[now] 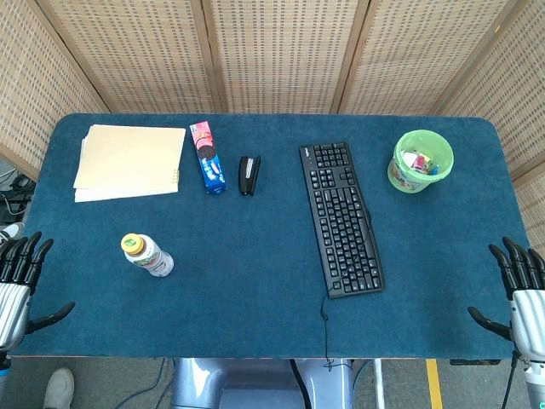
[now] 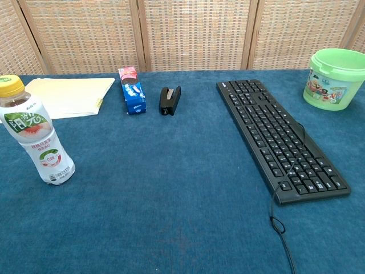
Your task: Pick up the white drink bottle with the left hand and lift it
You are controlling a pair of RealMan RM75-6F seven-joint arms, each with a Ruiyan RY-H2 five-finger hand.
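The white drink bottle with a yellow cap stands upright on the blue table, front left; the chest view shows the bottle at its left edge. My left hand hangs at the table's front left corner, fingers spread, holding nothing, well to the left of the bottle. My right hand sits at the front right corner, also spread and holding nothing. Neither hand appears in the chest view.
A beige folder lies at the back left. A cookie pack and a black stapler lie behind the bottle. A black keyboard runs down the middle right, its cable trailing forward. A green bucket stands back right.
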